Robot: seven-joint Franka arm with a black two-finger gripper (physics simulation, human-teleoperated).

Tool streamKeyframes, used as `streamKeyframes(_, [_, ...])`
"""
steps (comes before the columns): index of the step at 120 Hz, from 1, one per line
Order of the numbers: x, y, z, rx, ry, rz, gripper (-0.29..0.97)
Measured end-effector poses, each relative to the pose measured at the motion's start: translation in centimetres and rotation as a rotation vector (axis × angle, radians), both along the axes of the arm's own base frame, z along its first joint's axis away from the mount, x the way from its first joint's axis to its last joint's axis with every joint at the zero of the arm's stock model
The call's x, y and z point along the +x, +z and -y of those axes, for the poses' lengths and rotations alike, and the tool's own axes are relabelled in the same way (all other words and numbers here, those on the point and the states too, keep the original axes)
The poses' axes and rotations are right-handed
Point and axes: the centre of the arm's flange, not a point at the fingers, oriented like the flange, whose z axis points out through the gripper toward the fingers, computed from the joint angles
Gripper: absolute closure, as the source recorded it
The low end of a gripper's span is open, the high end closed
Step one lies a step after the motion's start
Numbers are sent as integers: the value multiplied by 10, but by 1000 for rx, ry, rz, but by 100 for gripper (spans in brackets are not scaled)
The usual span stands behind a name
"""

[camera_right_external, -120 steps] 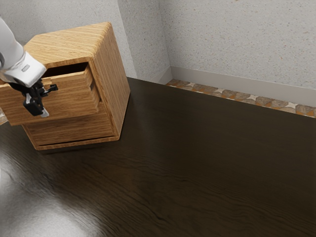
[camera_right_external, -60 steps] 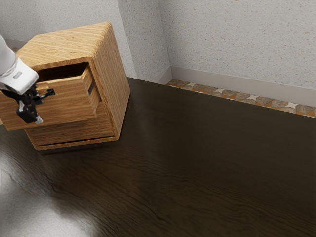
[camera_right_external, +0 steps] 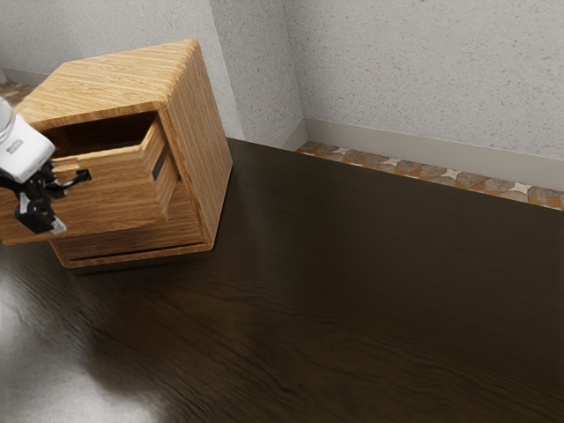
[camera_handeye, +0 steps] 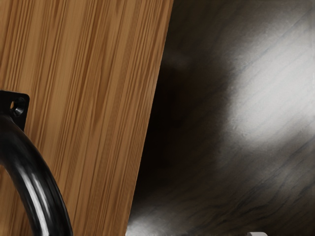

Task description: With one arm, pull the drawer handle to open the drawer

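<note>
Around drawer handle [camera_handeye: 42, 187], gripper [camera_right_external: 39, 203] tight.

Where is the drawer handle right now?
The drawer handle sits on the front of the upper drawer, at the exterior view's far left by the gripper, close under the hand in the wrist view.

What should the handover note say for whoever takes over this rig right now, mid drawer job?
Gripper: at the front of the upper drawer, by its black handle. Its grip cannot be read from these views.
Things: the wooden cabinet stands on the dark table near the wall corner. The upper drawer sticks partly out with its cavity showing. The lower drawer sits flush.
Done: the upper drawer is partly open.
Left: probably pull the handle further, straight out from the cabinet, if a wider opening is wanted, then let go.
</note>
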Motion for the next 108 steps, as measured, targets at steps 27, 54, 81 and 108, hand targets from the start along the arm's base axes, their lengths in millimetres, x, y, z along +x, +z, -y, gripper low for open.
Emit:
streamKeyframes(27, [-16,5,11,5,0,9,28])
streamKeyframes(54, [-30,7,25,1,-8,20,24])
streamKeyframes(81, [-45,5,36,-9,-16,28,23])
streamKeyframes(108, [-59,9,51,-9,-22,41,36])
